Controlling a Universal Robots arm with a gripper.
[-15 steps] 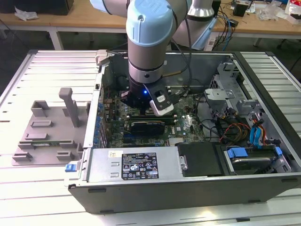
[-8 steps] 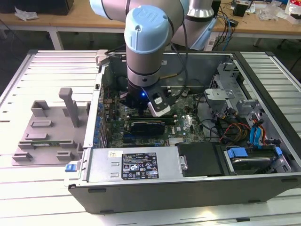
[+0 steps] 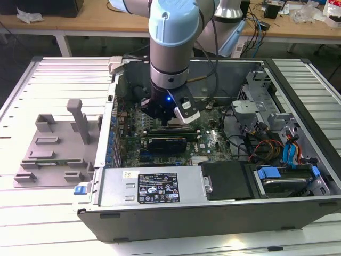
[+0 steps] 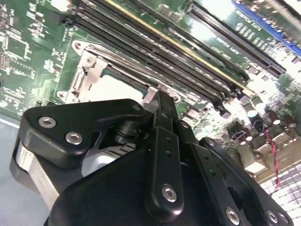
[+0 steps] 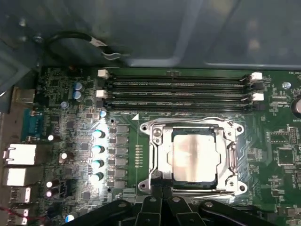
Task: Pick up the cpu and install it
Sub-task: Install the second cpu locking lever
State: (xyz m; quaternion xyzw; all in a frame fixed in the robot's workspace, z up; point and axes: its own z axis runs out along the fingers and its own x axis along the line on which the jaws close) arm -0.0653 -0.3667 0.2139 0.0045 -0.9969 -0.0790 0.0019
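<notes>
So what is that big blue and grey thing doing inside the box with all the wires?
It is a robot arm, reaching down into an open computer case. One picture is taken from a camera standing off to the side. The other two come from cameras riding on the arm itself, looking down at the green board inside. The black parts you see there belong to the robot's gripper, its "hand". In the first wrist view, a shiny square chip, the cpu, sits in its metal frame on the board, just past the gripper's tip. Behind it run long black slots. Outside the case, on the exterior view's left, a grey plastic tray lies on the table.
</notes>
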